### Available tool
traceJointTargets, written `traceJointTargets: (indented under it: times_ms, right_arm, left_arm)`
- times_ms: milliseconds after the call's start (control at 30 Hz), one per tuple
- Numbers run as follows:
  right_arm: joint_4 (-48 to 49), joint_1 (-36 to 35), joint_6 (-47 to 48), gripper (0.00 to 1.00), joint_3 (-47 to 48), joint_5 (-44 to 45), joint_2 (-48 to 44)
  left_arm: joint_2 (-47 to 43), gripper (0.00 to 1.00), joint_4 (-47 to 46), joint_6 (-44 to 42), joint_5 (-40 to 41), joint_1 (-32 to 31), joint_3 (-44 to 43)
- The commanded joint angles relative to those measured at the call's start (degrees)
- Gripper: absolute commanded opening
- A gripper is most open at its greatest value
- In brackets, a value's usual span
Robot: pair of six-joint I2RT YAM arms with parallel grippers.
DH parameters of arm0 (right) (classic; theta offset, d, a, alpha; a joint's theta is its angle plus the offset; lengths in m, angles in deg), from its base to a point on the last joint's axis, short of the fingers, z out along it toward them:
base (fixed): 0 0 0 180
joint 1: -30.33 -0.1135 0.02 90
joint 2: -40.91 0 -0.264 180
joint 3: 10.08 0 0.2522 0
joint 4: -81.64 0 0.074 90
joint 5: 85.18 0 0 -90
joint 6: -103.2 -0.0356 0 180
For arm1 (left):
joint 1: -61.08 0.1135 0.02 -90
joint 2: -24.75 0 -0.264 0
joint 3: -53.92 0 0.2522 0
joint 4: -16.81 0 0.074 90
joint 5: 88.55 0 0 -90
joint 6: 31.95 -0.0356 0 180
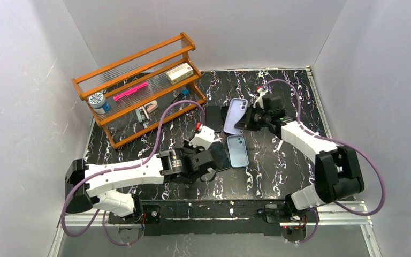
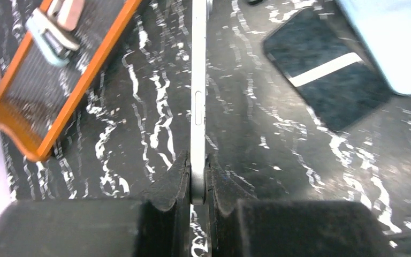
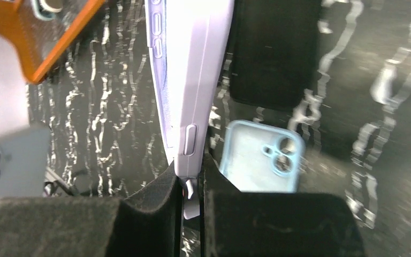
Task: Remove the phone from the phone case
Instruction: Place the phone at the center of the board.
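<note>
Left arm (image 1: 123, 174): lay low over the table (image 1: 278, 182), reaching from its near-left base out to the right, forearm almost level, wrist near the table's middle
Left gripper (image 2: 198, 178): clenched on the phone (image 2: 198, 107), one pad on each flat face at its near end
Phone: bare, with a silvery rim and one side button; edge-on in the left wrist view, it ran straight away from the fingers; it was held well apart from the phone case (image 1: 236, 115)
Light blue case (image 1: 238, 151): lay flat on the table just right of a dark slab, camera cut-out at its far end, between the two grippers
Right arm (image 1: 305, 139): rose from its near-right base, bent at the elbow and stretched far and leftward
Right gripper (image 3: 191, 176): fingers pinched on the bottom edge of the phone case
Phone case: lavender, held upright off the table; whether anything sat inside it could not be told
Black slab (image 1: 214, 115): flat on the table, just left of the phone case
Rack (image 1: 134, 59): orange, at the far left, holding small items
</note>
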Motion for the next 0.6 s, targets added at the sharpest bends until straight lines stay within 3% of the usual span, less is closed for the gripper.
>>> traceJointTargets:
  times_ms: [0,233,567]
  right_arm:
    - [-9.7,5.5,10.3,0.01,-1.4,-0.2,-7.1]
    - [-13.3,9.0,14.4,0.01,-4.4,3.9,-12.1]
    - [-12.8,9.0,15.1,0.01,-7.0,1.8,-14.8]
  left_arm:
    - [1.9,0.00,4.0,1.7,2.7,6.5,-0.3]
    - [13.5,0.00,-0.1,-3.6,1.0,11.8,-1.8]
    - [29.6,0.05,0.5,-6.3,0.7,12.9,-10.2]
